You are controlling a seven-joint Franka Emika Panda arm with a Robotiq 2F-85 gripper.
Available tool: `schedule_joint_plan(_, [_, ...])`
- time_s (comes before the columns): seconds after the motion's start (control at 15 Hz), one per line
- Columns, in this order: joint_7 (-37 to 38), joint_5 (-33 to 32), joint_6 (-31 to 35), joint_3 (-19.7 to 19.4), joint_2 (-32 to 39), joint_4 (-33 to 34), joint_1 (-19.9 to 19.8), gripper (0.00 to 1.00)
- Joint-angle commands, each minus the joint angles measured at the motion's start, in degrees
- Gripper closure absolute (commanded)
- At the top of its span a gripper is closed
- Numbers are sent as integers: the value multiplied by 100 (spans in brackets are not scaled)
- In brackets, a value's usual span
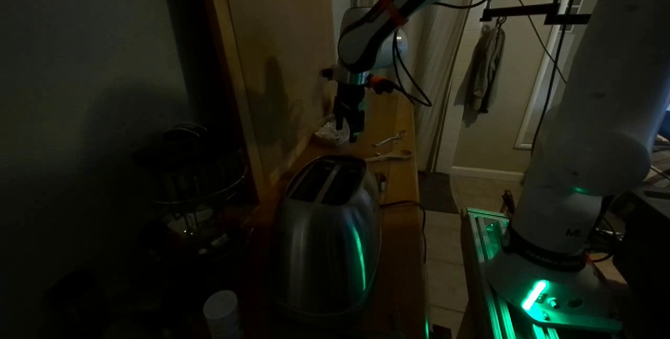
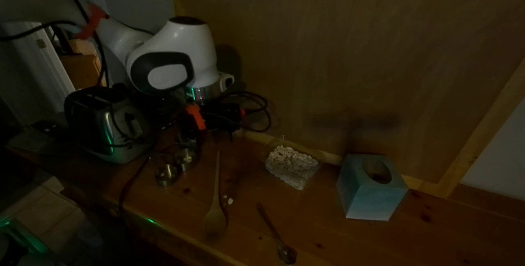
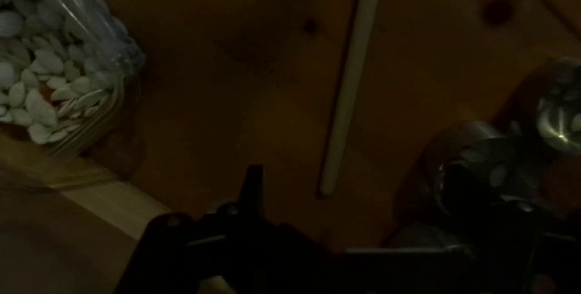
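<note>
A brushed-metal toaster [image 1: 325,247] with two slots stands on the wooden counter [image 2: 352,245] in both exterior views, a dark cord [image 1: 423,221] hanging over the edge beside it. A pale cylindrical container [image 1: 222,312] is near the toaster. A light-blue tissue box [image 2: 371,198] with an oval opening on top sits by a wooden panel [image 2: 348,44]. Behind hang a pale curtain [image 1: 444,61] and a grey garment [image 1: 487,72], with a dark mat [image 1: 438,193] on the floor [image 1: 445,255].

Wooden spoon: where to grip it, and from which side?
Middle of the handle, probably best straight down from above, with the gripper closing across its width. The wooden spoon lies flat on the wooden counter; the handle is slim and straight, while the bowl is much broader. I'd avoid the handle's tip, where metal cups stand closer.
</note>
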Motion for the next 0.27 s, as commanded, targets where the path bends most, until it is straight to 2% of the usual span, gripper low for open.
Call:
schedule_joint_plan(0.0, [358,-517,-195,-22,-461,-73,47,0])
schedule_joint_plan(0.07, [135,-225,-117,-71,-250,4,92,0])
schedule_joint_plan(0.2, [203,-331,-153,-82,-369,0,100,0])
